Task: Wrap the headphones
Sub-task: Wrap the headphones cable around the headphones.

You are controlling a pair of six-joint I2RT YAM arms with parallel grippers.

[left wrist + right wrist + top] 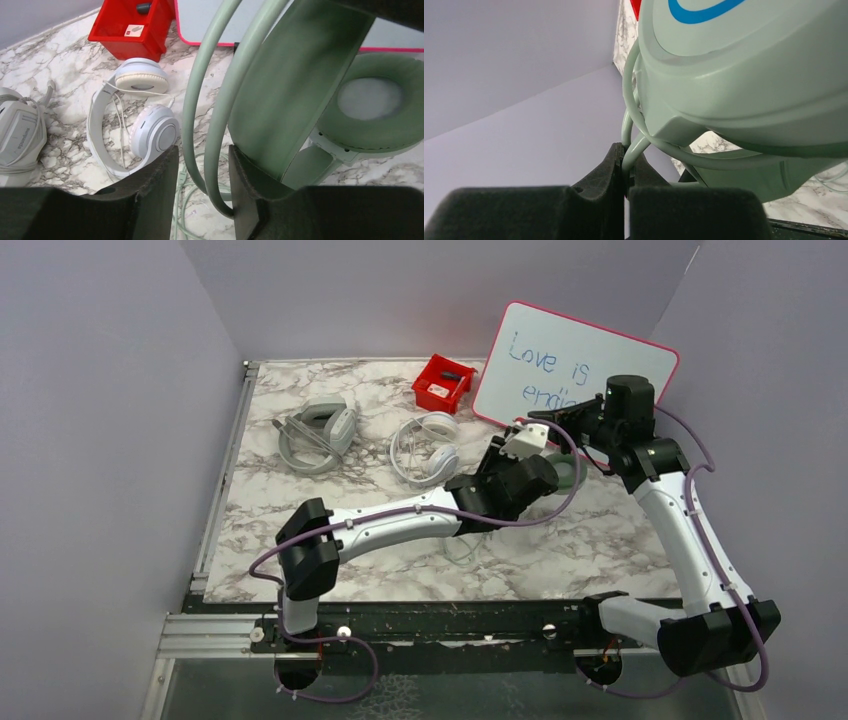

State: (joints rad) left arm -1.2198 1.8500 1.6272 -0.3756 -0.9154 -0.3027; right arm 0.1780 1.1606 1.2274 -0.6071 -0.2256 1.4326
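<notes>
The pale mint headphones [295,85] are held up off the table, and the headband lies against my left gripper's right finger. My left gripper [202,150] is open, and a loop of the thin mint cable [220,100] hangs between its fingers. More cable lies coiled on the table below. My right gripper [626,150] is shut on the mint cable [636,145], right under an ear cup [744,65]. In the top view the mint pair [570,475] is mostly hidden behind my left gripper [505,455], and my right gripper [545,418] reaches in from the right.
A white pair of headphones [425,448] and a grey-green pair [318,435] lie at the back left of the marble table. A red bin [443,382] and a leaning whiteboard [575,365] stand at the back. Purple walls enclose the table.
</notes>
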